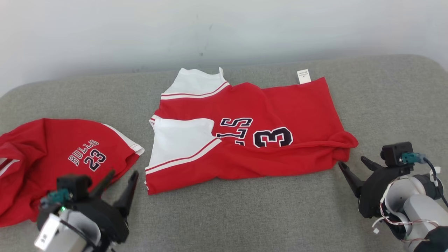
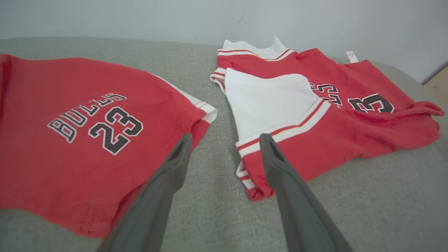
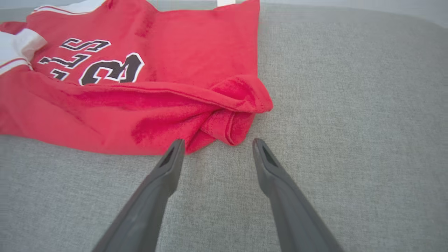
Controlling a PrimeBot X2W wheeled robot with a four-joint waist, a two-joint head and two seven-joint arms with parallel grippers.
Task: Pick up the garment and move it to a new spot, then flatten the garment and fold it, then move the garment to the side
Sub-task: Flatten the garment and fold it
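Note:
The garment [image 1: 297, 105] is a red jersey with white side panels and dark numbers. It lies folded lengthwise in the middle of the grey padded surface [image 1: 245, 217], with its lower right corner bunched. My left gripper [image 1: 123, 174] is open just off the jersey's near left corner, and its right finger is at that corner [image 2: 255, 189] in the left wrist view. My right gripper [image 1: 351, 161] is open beside the bunched corner [image 3: 227, 122], with nothing between its fingers. In the wrist views each gripper, left [image 2: 225, 137] and right [image 3: 218, 141], hovers just short of the cloth.
A second red garment [image 1: 45, 147] printed "BULLS 23" lies crumpled at the left, close to my left gripper, and appears again [image 2: 52, 157] in the left wrist view. A white label [image 1: 303, 76] sticks out at the jersey's far edge. A pale wall rises behind.

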